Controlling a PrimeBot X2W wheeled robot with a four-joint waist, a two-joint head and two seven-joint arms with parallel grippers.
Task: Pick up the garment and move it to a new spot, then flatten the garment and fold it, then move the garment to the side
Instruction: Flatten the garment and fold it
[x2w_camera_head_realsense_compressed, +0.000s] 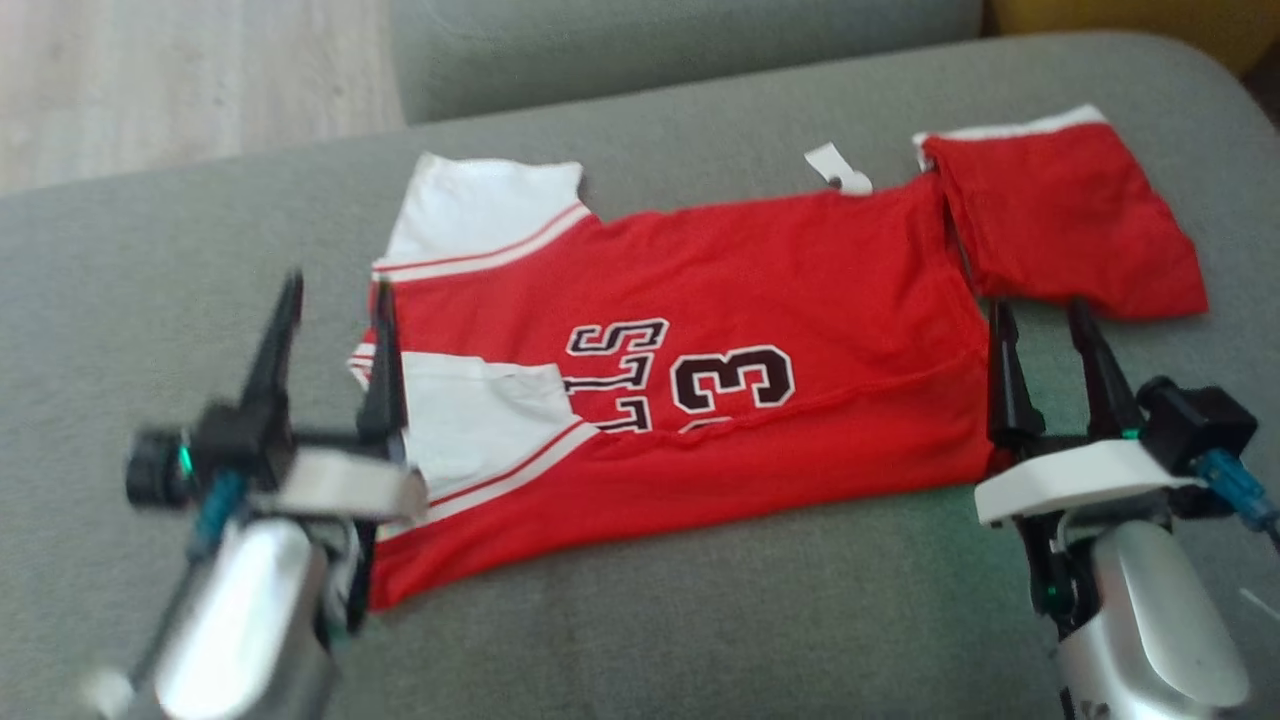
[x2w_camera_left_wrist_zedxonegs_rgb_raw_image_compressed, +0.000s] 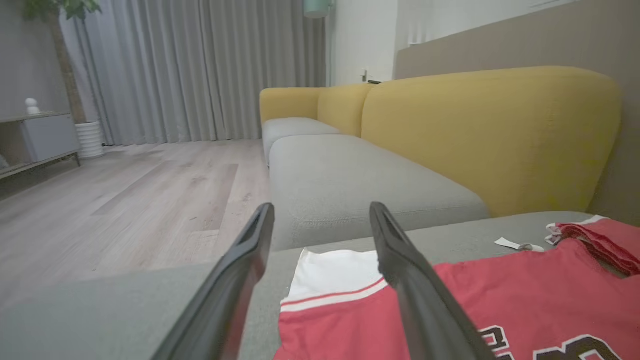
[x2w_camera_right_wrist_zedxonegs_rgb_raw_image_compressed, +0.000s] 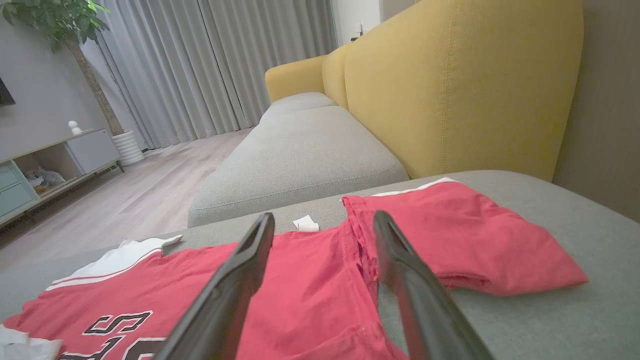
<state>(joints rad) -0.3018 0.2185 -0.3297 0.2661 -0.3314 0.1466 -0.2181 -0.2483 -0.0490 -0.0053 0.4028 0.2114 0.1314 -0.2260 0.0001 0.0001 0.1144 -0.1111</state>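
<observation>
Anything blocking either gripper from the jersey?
Nothing visible. The left gripper and right gripper stand open at opposite ends of the jersey, which lies on the grey cushion.

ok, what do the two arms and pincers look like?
Matching pair: left pincer and right pincer each have two long tapering black fingers on a white crossbar, black side module with teal-blue cable and green light, rounded silver-grey forearm behind.

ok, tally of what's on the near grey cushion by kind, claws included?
Red jersey: 1
Folded red piece beside it: 1
White tag: 1
Open claws: 2, left claw, right claw
Total: 5
</observation>
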